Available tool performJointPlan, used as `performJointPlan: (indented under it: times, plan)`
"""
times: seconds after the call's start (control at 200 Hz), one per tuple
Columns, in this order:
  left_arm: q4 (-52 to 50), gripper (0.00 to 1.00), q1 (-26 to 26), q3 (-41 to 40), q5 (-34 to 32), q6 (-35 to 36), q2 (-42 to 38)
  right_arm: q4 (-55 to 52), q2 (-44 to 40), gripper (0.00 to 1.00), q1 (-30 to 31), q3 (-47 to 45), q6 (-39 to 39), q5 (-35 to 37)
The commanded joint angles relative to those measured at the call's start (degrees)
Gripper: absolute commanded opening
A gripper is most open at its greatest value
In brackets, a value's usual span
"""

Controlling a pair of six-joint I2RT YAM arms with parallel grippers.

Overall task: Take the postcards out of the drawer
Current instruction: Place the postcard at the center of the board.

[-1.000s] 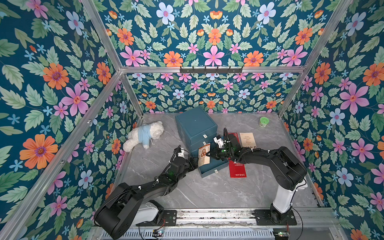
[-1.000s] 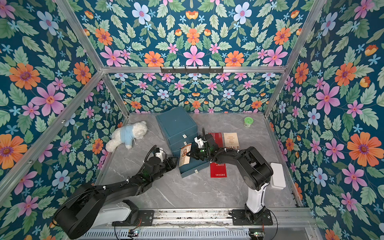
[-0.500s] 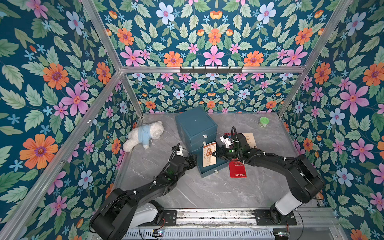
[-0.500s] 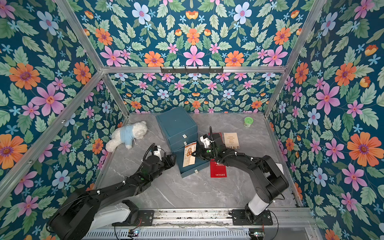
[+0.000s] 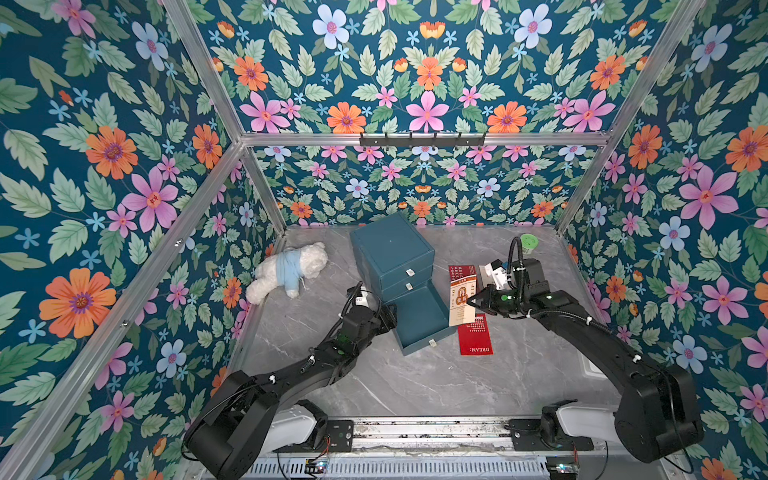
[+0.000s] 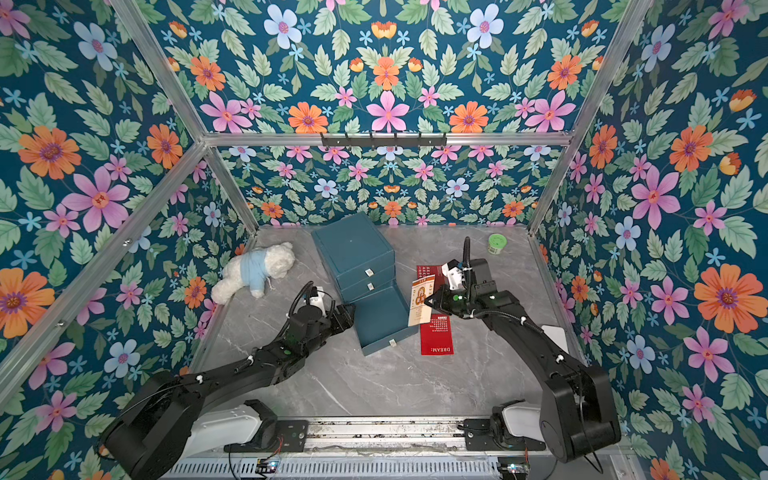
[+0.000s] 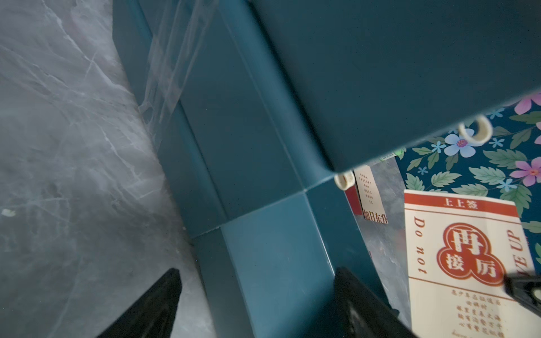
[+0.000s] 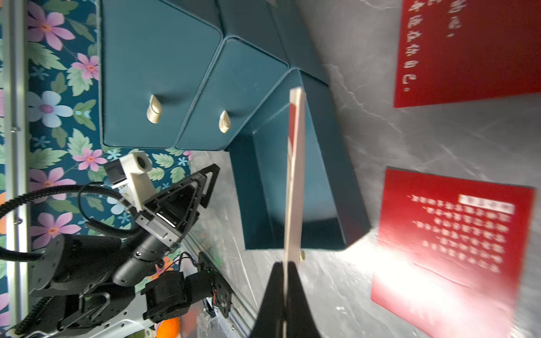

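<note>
**Status.** One cream card (image 5: 462, 301) is clamped by its edge in the shut jaws of the right gripper (image 5: 471, 301) and is held on edge above the table (image 5: 415, 386), just outside the right wall of the drawer (image 5: 428, 345).

**Change.** A second ago the same card was held over the drawer interior, close to the left gripper (image 7: 257, 270). It has since been carried sideways, clear of the rim. Over the same interval the left jaws have been spread further. They now stand wide, with nothing between them but the drawer's left wall, which is not gripped.

**Card positions.**
- Red card (image 5: 476, 338): flat on the table, beside the drawer front.
- Second red card (image 5: 460, 272): flat on the table, partly covered by the held card in the top views.
- Second cream card (image 7: 366, 190): on the table beyond the red cards, seen in the left wrist view and, in part, in the top left view.

**Consequence.** No card is seen in the drawer, so removal is judged complete. Only the held card is left to be set down. A clear spot should be chosen, since the red cards lie directly below.
</note>
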Motion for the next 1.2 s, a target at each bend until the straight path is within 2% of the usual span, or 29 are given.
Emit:
performJointPlan:
  times: [0.0,0.2,0.4,0.6,0.69,0.82,1.135,1.195]
  plan:
    - [-0.49,0.9,-0.05,1.0,-0.56,1.64,0.75,-15.5,-0.88,0.0,-1.79,1.75,-8.94,4.79]
    - [-0.07,0.94,0.04,2.05,-0.1,2.82,2.24,-25.72,1.58,0.0,-6.81,3.71,-14.0,5.87]
    - [-0.07,0.94,0.04,2.86,0.4,3.77,2.49,-29.77,7.14,0.0,-7.75,5.83,-16.89,6.85]
    - [0.2,0.95,0.13,1.71,0.05,3.93,1.01,-32.5,9.8,0.0,-10.74,7.99,-17.21,13.14]
    - [0.03,0.95,0.13,1.2,-0.32,4.62,0.36,-34.06,11.13,0.0,-11.04,9.04,-17.51,18.08]
    - [-0.4,0.96,0.3,1.36,-0.4,5.8,0.16,-34.29,14.72,0.0,-11.32,9.34,-17.94,18.08]
    - [-0.22,0.96,0.52,0.93,-0.71,6.84,-0.02,-36.73,21.12,0.0,-11.31,11.56,-16.44,33.57]
    - [-0.1,0.96,0.48,0.92,-0.59,6.83,0.16,-37.21,24.64,0.0,-11.31,12.25,-16.09,36.1]
